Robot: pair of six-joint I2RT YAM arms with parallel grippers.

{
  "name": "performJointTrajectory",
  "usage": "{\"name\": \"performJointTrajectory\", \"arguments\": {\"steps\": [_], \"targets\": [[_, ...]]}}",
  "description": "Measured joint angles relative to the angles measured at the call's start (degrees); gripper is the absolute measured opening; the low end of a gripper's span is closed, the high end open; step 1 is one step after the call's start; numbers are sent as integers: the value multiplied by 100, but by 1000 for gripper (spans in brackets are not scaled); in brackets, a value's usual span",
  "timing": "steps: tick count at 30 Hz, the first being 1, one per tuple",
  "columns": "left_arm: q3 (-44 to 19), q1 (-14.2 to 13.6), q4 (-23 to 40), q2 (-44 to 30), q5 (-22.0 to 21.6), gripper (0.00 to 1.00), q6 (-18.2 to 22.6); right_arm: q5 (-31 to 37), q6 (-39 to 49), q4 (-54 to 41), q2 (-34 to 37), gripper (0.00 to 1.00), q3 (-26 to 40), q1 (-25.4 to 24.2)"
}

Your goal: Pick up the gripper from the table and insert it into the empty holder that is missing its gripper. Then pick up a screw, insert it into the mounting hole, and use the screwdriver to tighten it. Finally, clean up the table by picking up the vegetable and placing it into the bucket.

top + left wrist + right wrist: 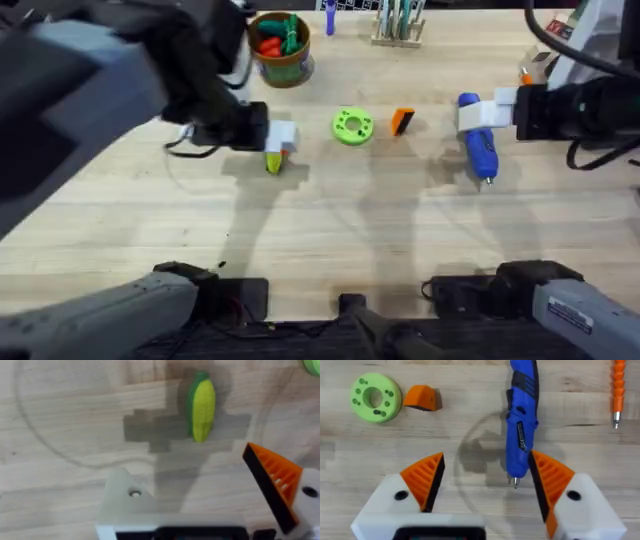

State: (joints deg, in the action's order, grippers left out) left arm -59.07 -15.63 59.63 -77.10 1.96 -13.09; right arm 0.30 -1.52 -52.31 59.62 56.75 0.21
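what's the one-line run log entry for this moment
left gripper: open over yellow toy corn | right gripper: open by blue electric screwdriver | orange wedge fingertip: on table

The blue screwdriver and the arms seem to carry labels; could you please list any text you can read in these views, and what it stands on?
None can be read.
A dark label on the screwdriver: print too blurred to read.
A white sticker on the right arm's base link: lines of print, too small to read.
The orange gripper and green disc bear no lettering.

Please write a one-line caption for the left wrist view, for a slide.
Left gripper, open and missing one orange pad, hovers over the yellow vegetable lying on the wooden table.
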Motion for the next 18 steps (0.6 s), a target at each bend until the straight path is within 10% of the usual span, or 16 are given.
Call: {"name": "performJointTrajectory", "arguments": {"steps": [18], "targets": [[-2, -167, -1061, -1766, -31, 985, -240, 0, 0, 0, 1, 992, 9, 0]]}}
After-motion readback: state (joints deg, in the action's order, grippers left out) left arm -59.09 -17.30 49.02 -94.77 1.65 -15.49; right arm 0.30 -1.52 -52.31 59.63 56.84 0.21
